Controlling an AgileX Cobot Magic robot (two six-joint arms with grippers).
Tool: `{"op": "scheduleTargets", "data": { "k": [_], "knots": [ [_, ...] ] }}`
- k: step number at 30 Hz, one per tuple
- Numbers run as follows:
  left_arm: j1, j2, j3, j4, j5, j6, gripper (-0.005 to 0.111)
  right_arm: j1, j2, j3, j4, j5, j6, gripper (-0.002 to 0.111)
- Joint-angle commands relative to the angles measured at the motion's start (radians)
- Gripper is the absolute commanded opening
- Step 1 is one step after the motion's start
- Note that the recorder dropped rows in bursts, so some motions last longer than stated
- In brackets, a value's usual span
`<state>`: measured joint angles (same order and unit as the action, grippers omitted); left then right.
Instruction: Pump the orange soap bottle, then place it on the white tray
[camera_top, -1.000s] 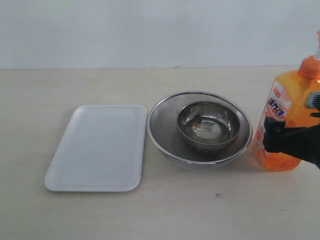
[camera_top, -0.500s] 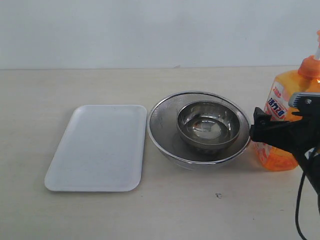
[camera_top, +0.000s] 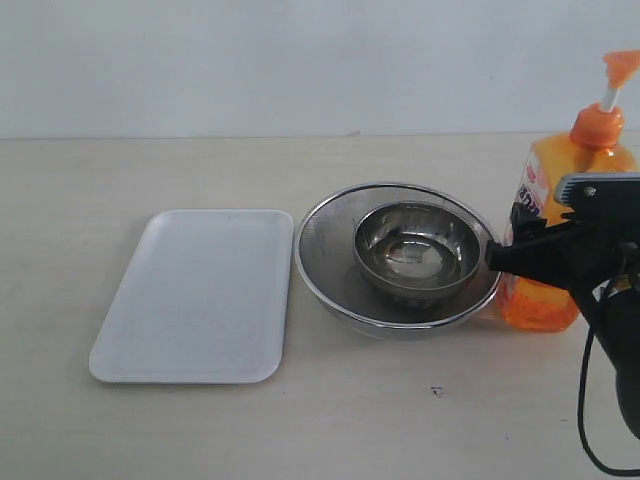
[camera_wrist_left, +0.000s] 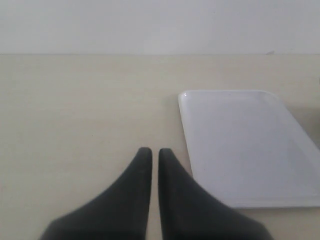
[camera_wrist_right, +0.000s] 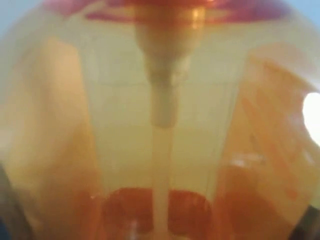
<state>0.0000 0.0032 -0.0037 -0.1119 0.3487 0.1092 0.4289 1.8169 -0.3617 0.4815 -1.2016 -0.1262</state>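
Pale beige table (camera_top: 150, 430), bearing a white tray (camera_top: 190, 295) and, just beside it, a wide steel bowl (camera_top: 325, 262).

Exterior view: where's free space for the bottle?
Tray is bare. Table is free left of the tray, in front of tray and bowls, and behind them to the wall. Crowded right: bottle, with right hand around it, close beside the bowls.

Black right gripper (camera_top: 512, 250) under a grey screwed plate (camera_top: 600, 185), black cable (camera_top: 582, 400) looping below. Left gripper (camera_wrist_left: 151, 151): two tapered matte-black fingers (camera_wrist_left: 125, 200).
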Motion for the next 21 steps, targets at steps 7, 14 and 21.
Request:
{"op": "scheduleTargets", "data": {
  "k": [7, 14, 21],
  "knots": [
    [0.002, -0.003, 0.004, -0.005, -0.008, -0.008, 0.005, 0.0, -0.02, -0.001, 0.073, 0.01, -0.223, 0.0],
    [0.002, -0.003, 0.004, -0.005, -0.008, -0.008, 0.005, 0.0, -0.063, -0.001, 0.073, 0.019, -0.303, 0.0],
    [0.002, -0.003, 0.004, -0.005, -0.008, -0.008, 0.005, 0.0, -0.078, -0.001, 0.024, 0.028, -0.384, 0.0]
  ]
}}
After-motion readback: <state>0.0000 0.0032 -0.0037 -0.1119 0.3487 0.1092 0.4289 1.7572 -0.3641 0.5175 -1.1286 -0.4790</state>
